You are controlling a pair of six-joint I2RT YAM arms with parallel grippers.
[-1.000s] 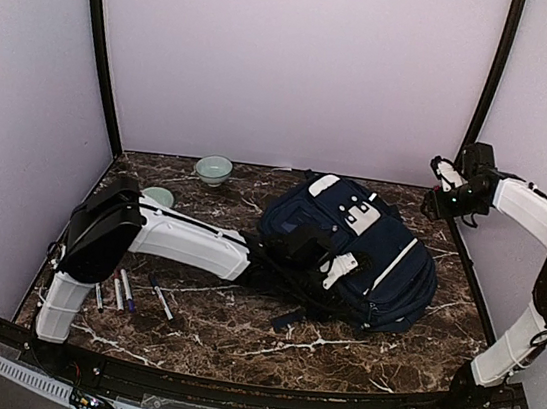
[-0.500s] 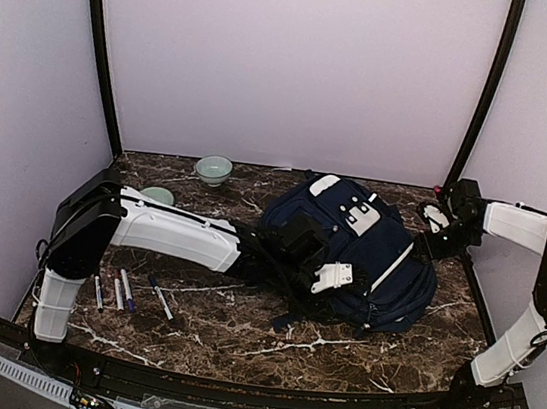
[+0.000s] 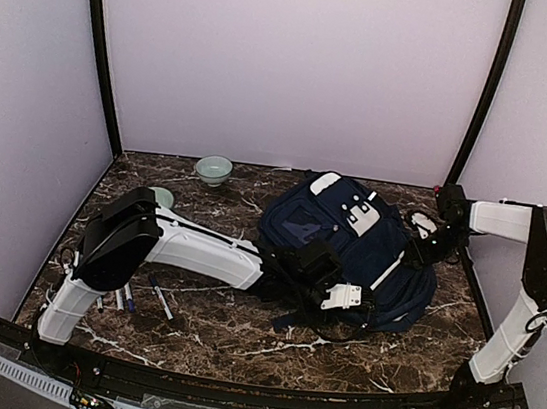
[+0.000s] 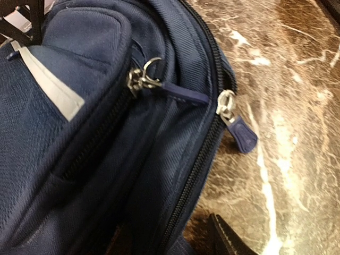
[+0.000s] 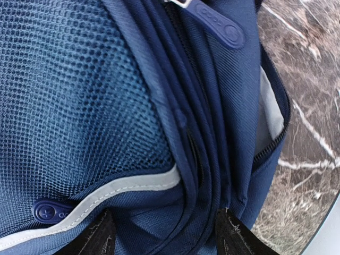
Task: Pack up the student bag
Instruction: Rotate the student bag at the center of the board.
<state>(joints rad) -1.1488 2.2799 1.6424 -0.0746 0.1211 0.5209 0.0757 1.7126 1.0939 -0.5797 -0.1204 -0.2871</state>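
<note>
Side by side at the worktop's near edge, the left arm (image 3: 202,251) and right arm (image 3: 514,218) pair smooth white link covers with bulky black joint housings. The left end effector (image 3: 345,297) is white on a black wrist, and the right end effector (image 3: 420,229) is black with white parts. The right one's fingertips (image 5: 98,239) are dark and matte. A thin black cable (image 3: 537,330) loops beside the right arm's elbow.

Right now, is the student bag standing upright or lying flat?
Lying flat. The student bag sprawls on the table, with its front patch and pockets facing up toward the overhead camera.
</note>
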